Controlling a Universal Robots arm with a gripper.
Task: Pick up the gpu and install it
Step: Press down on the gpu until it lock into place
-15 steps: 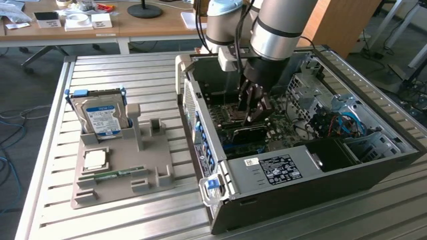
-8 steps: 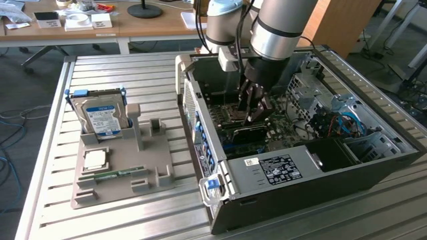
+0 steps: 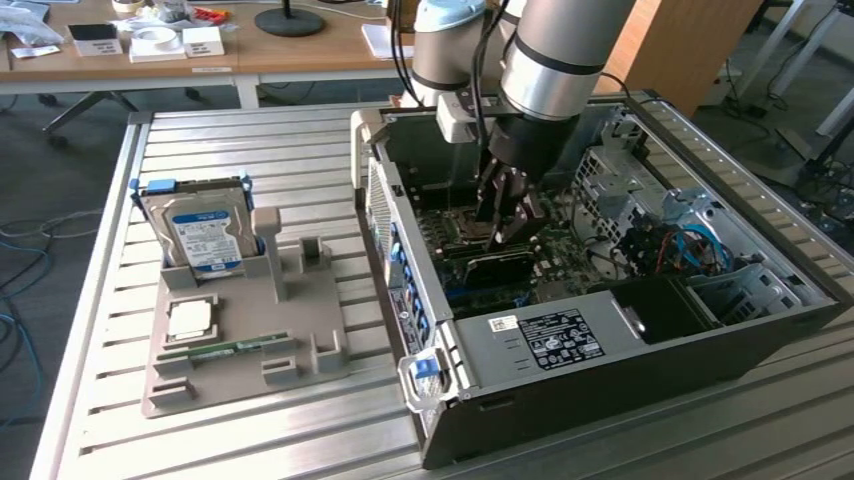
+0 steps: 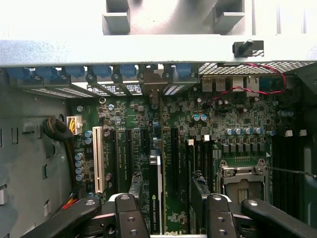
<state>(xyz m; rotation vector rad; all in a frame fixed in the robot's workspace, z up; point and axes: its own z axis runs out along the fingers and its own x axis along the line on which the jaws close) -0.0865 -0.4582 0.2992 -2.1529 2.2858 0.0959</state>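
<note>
The gpu [image 4: 155, 198] stands on edge in a motherboard slot, its dark face printed with white lettering and its pale end bracket against the case's rear wall. In the exterior view the gpu [image 3: 497, 264] shows as a dark card low inside the open computer case [image 3: 574, 400]. My gripper [image 4: 167, 192] hangs straight above it. The jaws are open, one on each side of the card with a gap on both sides. Seen from outside, my gripper [image 3: 507, 228] reaches down into the middle of the case.
On the exterior view's left a grey parts tray [image 3: 247, 330] holds a silver hard drive [image 3: 200, 230], a CPU [image 3: 190, 318] and a green RAM stick [image 3: 224, 350]. Beside the gpu lie a white slot [image 4: 98, 158], the CPU socket [image 4: 241, 181] and red-black wires [image 4: 247, 89].
</note>
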